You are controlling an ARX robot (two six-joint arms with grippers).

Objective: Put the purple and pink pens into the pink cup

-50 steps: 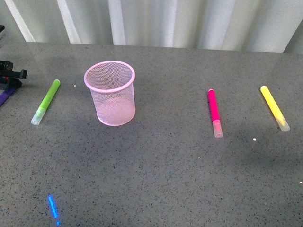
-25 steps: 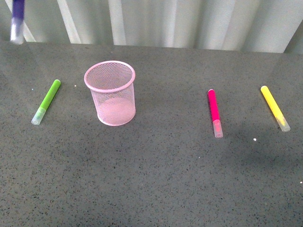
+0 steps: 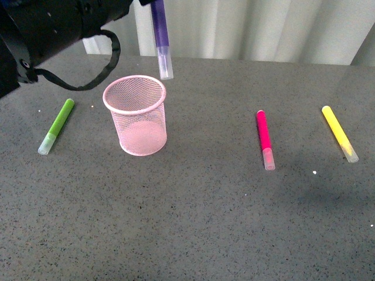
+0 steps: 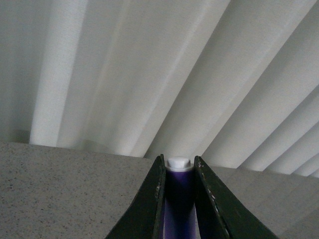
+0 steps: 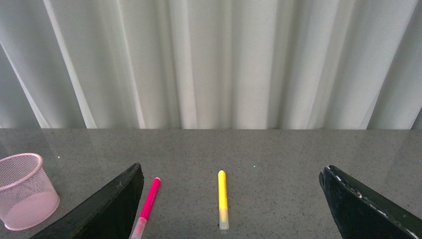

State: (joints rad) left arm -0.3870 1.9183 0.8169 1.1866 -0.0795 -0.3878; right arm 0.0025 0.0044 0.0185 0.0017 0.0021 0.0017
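My left gripper is shut on the purple pen, which hangs nearly upright with its pale cap just above the far right rim of the pink cup. The left wrist view shows the pen's white end squeezed between the dark fingers. The pink cup stands upright on the grey table and looks empty. The pink pen lies flat to the right of the cup, also seen as the pink pen in the right wrist view. My right gripper is open wide above the table, with nothing held.
A lime-green marker lies left of the cup. A yellow marker lies at the far right, right of the pink pen. White curtains hang behind the table's far edge. My black left arm reaches across the upper left.
The left arm has swung right with the purple pen, from the far upper left to above the cup's far rim. The other pens and cup have not moved.
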